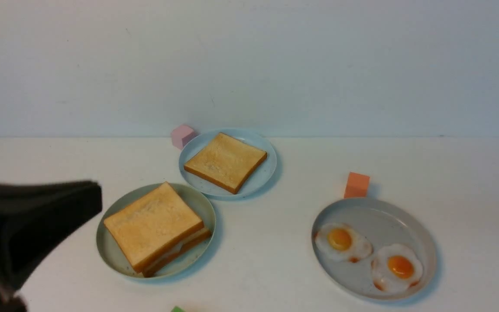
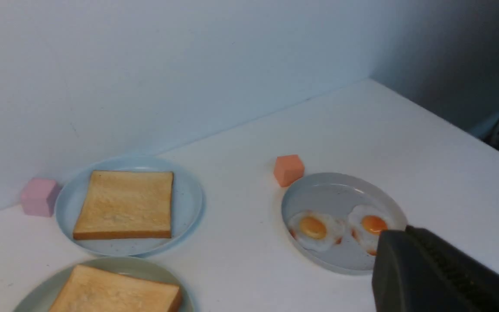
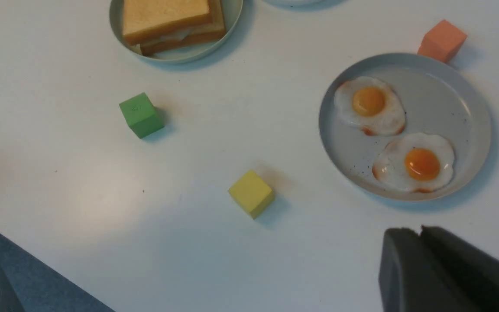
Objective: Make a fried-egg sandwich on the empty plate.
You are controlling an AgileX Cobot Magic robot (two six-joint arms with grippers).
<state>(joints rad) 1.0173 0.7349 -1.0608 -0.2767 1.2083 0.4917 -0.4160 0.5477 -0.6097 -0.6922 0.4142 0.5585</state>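
left pincer [image 2: 405,234] closed and empty, right pincer [image 3: 420,234] closed and empty, both aloft

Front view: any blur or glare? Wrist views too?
Front view: left gripper blurred at the left edge, fried-egg sandwich sharp. Right wrist view: pale sheen on the table, right gripper soft-edged. Left wrist view: no glare, toast slice crisp.
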